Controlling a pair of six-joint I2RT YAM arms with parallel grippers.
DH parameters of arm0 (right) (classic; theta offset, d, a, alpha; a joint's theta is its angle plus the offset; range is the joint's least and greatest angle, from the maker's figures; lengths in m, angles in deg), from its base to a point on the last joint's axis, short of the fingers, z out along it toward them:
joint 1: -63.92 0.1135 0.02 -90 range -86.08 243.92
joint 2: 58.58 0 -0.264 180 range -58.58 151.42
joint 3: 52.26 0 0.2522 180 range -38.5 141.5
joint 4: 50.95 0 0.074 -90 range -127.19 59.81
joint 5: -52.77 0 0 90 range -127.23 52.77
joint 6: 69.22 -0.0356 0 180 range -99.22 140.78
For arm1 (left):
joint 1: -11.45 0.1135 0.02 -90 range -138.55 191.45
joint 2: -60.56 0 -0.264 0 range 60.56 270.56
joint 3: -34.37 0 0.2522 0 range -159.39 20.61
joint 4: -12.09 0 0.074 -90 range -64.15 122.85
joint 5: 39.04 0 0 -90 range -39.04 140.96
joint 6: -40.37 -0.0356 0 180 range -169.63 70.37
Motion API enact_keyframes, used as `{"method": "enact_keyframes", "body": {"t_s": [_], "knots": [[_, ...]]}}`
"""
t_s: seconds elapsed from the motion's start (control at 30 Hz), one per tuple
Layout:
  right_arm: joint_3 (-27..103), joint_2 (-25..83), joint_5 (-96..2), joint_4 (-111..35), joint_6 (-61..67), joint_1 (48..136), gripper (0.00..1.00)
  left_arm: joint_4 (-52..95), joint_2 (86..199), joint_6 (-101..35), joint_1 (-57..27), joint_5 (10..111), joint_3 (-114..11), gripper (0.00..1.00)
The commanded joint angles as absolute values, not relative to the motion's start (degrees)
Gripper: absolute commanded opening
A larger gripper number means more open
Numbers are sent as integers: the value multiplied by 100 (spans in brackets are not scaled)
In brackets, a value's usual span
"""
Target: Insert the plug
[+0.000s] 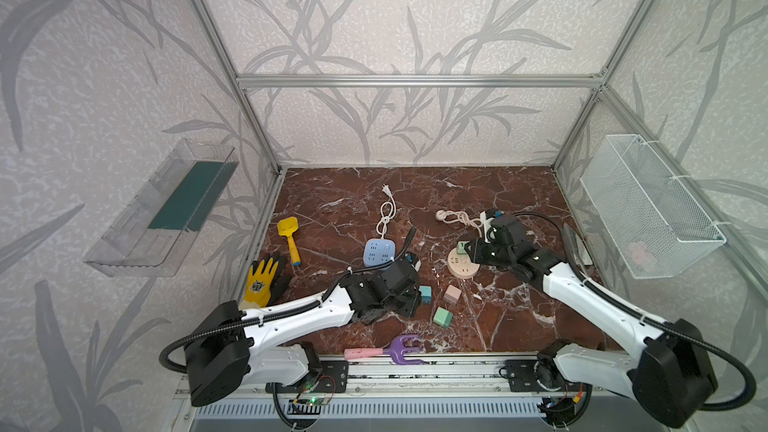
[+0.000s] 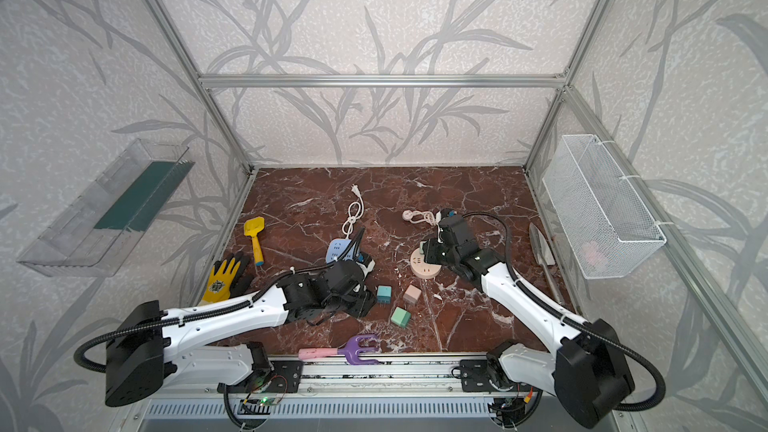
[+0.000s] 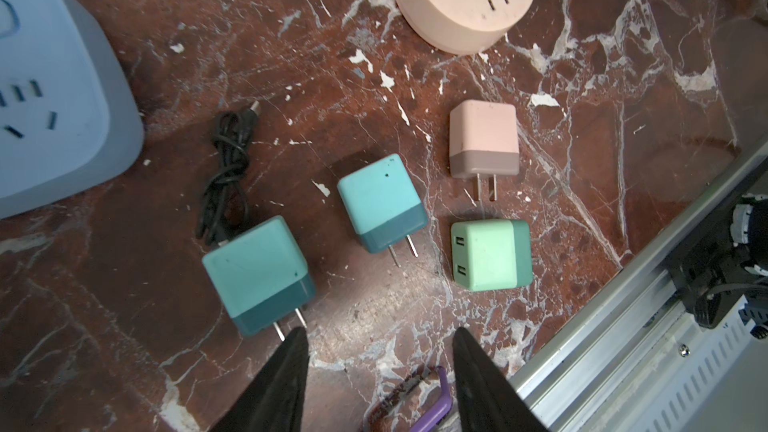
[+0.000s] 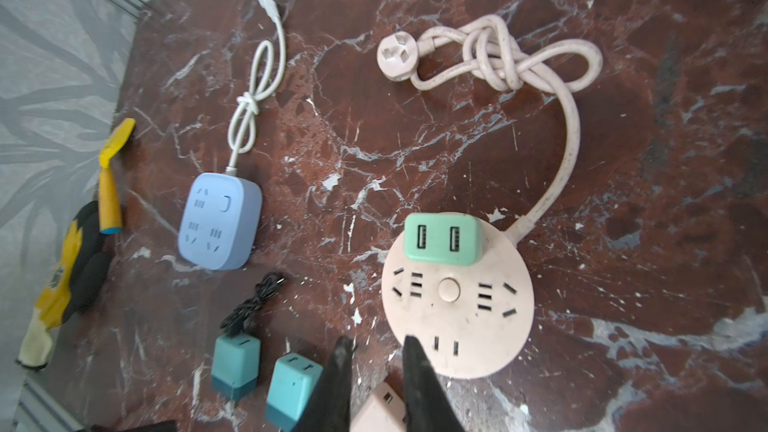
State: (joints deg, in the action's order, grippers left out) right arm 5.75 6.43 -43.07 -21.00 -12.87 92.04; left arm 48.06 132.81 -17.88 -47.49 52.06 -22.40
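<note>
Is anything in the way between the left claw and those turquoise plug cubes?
Nothing visible does. The left gripper is open, and only bare marble table lies between its fingers and the nearest teal charger.

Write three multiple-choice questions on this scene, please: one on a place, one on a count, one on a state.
1. Where is a green charger plugged in? A the round pink strip; B the wire basket; C the clear tray.
2. How many chargers lie loose on the table? A two; B four; C six.
3. The sockets of the blue strip are: A all full; B half full; C all empty.
1A: it stands upright on that strip. 2B: two teal chargers, a pink charger, a second green charger. 3C: no plug sits in any.
</note>
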Motion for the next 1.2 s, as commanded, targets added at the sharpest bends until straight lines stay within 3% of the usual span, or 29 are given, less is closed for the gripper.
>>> {"method": "enact_keyframes", "body": {"t_s": [0.0,0.2,0.53,0.67,0.93,1.17], "knots": [[270,87,-4492,-1562,-1431,9210,27,4707,13410,-1725,-4982,5167,-2372,57],[19,-586,-4478,-1066,-1428,9219,32,5180,13727,-2513,-5565,4553,-2729,64],[-207,-787,-4434,-1151,-1444,9220,33,4858,14086,-3397,-5761,4854,-2901,68],[-234,-796,-4451,-1146,-1440,9221,33,4823,14285,-3110,-5772,4786,-3084,66],[-159,-844,-4452,-1093,-1369,9222,33,6675,15313,-1900,-5797,5262,-4420,53],[-238,-992,-4496,-1100,-1341,9211,33,7150,15367,-1452,-5974,5869,-4470,53]]}}
